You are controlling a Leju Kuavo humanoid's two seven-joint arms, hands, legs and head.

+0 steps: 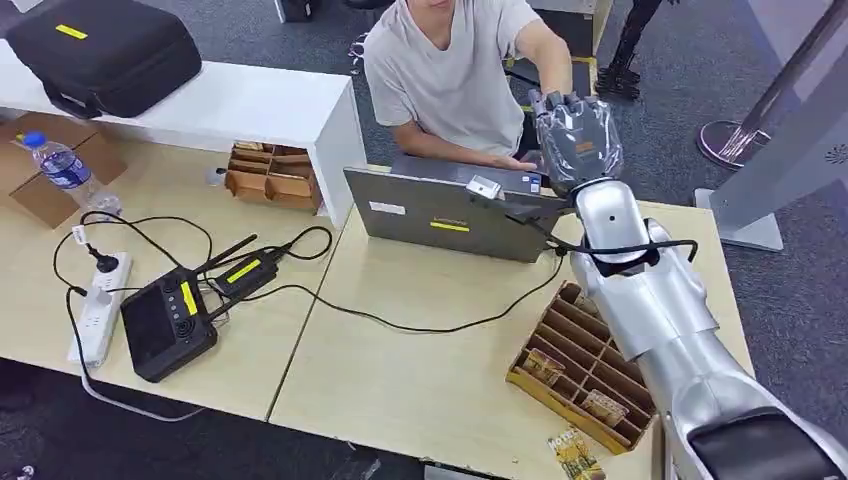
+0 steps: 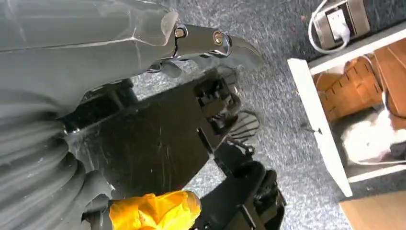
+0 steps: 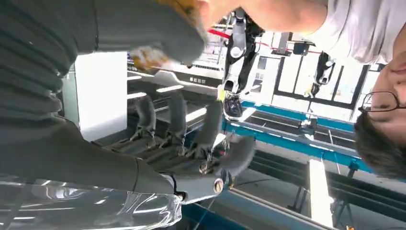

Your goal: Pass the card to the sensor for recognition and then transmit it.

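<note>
My right hand (image 1: 578,140) is raised at 1 o'clock toward the person (image 1: 455,70) behind the laptop (image 1: 450,215). Fingers look curled, card not visible. Cards are thin, stiff, slippery: I'd pinch the edge.

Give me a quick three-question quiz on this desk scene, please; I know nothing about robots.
1. True or false: the laptop stands between the robot and the seated person.
2. Which of the robot's arms reaches past the laptop toward the person? A: left. B: right. C: both.
3. Fill in: the black case lies on a ____ counter.

Key: 1 true. 2 B, ending in the right hand. 3 white.
</note>
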